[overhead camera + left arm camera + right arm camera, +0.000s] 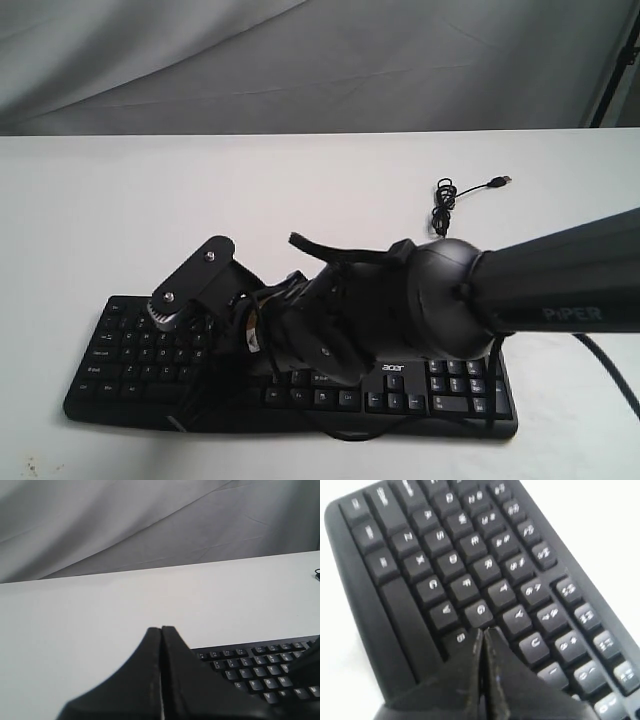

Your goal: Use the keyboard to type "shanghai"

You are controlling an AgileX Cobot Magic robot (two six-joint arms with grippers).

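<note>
The black keyboard (440, 385) with a white acer logo lies along the near side of the white table (120, 210). My right arm (540, 290) reaches across it from the right to the letter keys. In the right wrist view the right gripper (483, 630) is shut, its tips down at the keyboard (450, 560), on the key beside G and above B; that key's legend is hidden. The left gripper (161, 628) is also shut and holds nothing. It sits off the left end of the keyboard (260, 672), above bare table. I cannot pick it out in the exterior view.
The keyboard's thin USB cable (445, 205) lies coiled on the table behind its right half, plug pointing right. A grey cloth backdrop (300, 60) hangs behind the table's far edge. A black cable (610, 370) runs off the right side.
</note>
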